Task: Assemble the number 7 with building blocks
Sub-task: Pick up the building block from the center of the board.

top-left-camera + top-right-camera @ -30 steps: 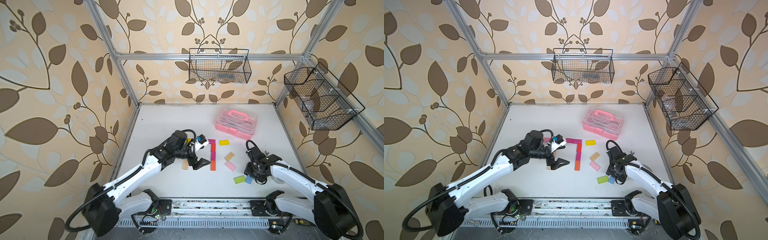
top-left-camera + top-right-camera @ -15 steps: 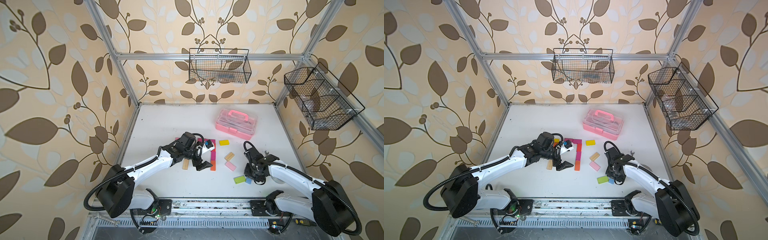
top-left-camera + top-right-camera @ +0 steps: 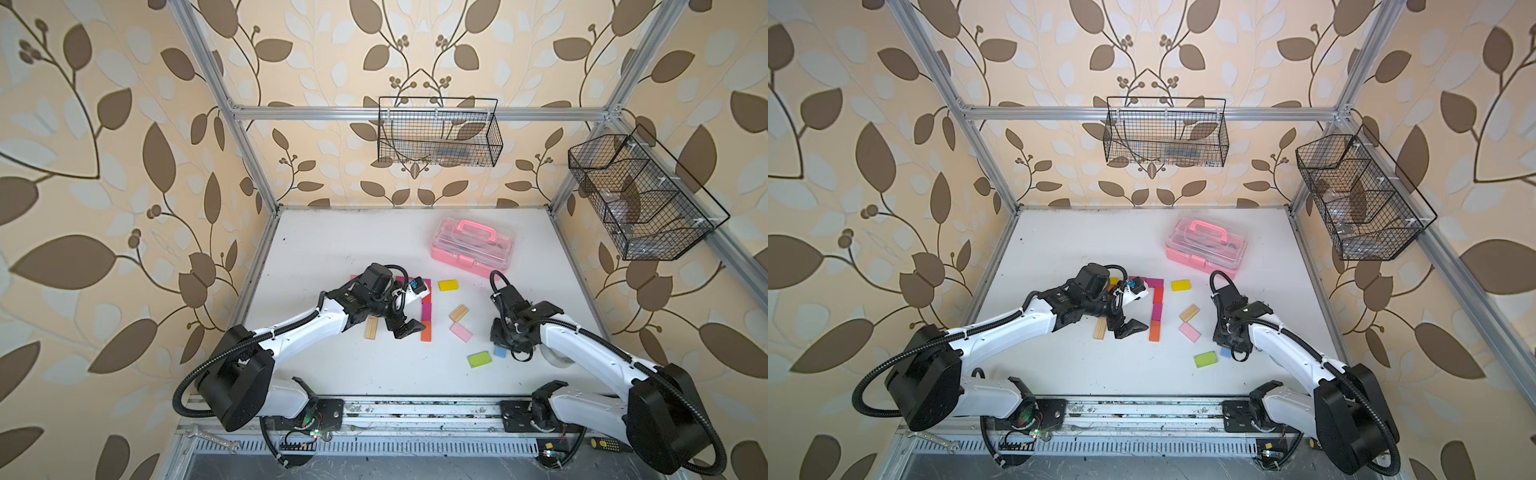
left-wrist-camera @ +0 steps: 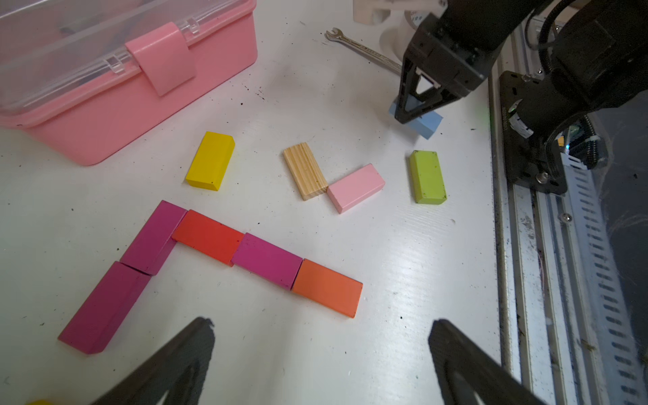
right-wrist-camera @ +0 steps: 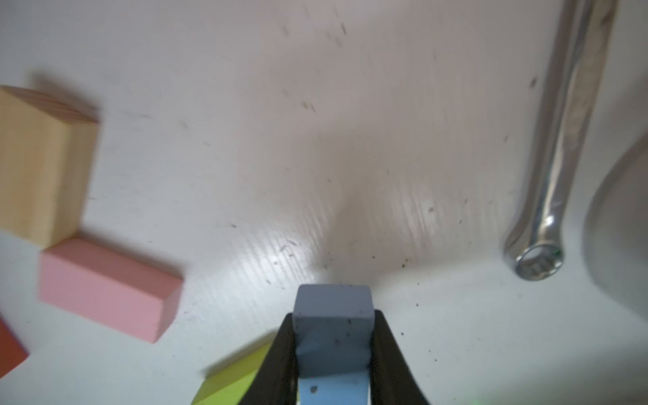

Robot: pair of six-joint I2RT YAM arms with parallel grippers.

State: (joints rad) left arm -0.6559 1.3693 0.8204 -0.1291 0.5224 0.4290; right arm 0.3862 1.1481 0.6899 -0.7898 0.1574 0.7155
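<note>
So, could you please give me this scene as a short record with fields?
figure: number 7 lies flat, five blocks; magenta bar, red-magenta-orange stem
left gripper: open, empty, beside the stem's orange end
right gripper: shut on blue block
loose: yellow block, wood block, pink block, green block; wood and pink meet at a corner
other: pink case, lid shut

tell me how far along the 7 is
Done: a two-block magenta top bar and a stem of a red block, a magenta block and an orange block. In hand: the right claw is shut on a blue block; the left claw hangs open by the stem's foot. Left: probably adding the blue block; yellow block, wood block, pink block and green block lie loose.
</note>
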